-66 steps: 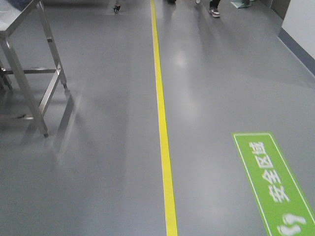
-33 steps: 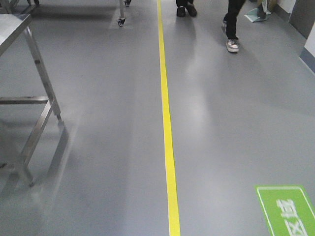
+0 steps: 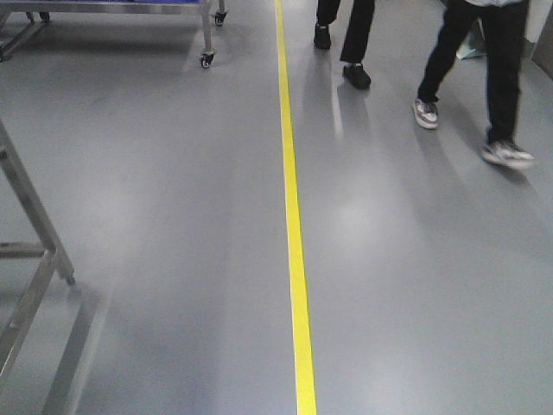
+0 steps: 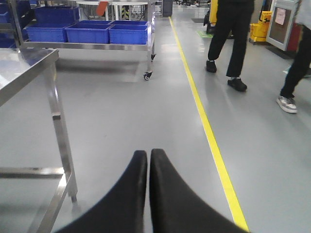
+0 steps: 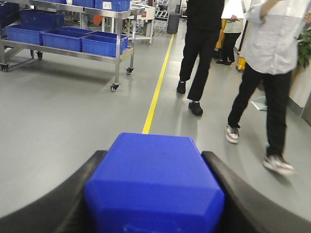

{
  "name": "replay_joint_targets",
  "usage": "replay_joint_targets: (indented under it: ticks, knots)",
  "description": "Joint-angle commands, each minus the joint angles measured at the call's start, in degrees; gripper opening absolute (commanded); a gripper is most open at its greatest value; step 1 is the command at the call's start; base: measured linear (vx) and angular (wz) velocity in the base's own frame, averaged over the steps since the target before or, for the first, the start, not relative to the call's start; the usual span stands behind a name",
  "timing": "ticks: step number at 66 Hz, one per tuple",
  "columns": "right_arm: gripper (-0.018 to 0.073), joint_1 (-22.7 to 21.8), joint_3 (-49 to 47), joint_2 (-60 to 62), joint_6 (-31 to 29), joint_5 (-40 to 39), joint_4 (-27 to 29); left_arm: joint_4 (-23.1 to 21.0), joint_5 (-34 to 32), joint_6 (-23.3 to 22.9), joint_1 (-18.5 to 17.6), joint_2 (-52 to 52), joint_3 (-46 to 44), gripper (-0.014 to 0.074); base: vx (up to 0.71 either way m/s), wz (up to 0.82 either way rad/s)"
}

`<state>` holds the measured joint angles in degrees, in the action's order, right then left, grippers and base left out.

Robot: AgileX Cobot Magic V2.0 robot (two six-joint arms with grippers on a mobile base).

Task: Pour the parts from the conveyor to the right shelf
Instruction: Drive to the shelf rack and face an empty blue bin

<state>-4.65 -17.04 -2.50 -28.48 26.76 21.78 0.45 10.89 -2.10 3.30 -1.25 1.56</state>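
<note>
A bright-blue block, the part (image 5: 154, 179), fills the bottom of the right wrist view, and my right gripper (image 5: 154, 155) is shut on it, one black finger pressed against each side. My left gripper (image 4: 148, 154) is shut with nothing between its fingers and hangs above the grey floor. Ahead on the left stands a stainless-steel shelf (image 4: 87, 46) (image 5: 73, 52) on casters carrying large deep-blue bins (image 4: 87, 33) (image 5: 104, 43). Several caster legs of the shelf (image 3: 205, 35) show in the front view. The conveyor is out of view.
A bare steel-legged table (image 4: 24, 65) (image 3: 34, 225) stands close on the left. A yellow line (image 3: 294, 216) runs straight ahead along the glossy floor. Two people (image 3: 354, 35) (image 3: 501, 69) walk just right of the line, close ahead (image 5: 201, 48) (image 5: 269, 73).
The front view has advanced along the yellow line. The green floor sign has left the frame, the steel table has slid off left, and two walking people have come closer.
</note>
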Motion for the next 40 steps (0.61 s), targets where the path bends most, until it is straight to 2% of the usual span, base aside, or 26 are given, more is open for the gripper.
replay_joint_targets:
  ticks: [1, 40]
  knots:
    - [-0.0005, -0.08, -1.45, -0.73, -0.12, -4.40, 0.48, -0.45, -4.07, -0.49, -0.08, -0.77, -1.10, -0.0006, 0.85, 0.06]
    - [-0.0005, -0.08, -1.45, -0.73, -0.12, -4.40, 0.48, -0.45, -4.07, -0.49, -0.08, -0.77, -1.10, -0.0006, 0.87, 0.07]
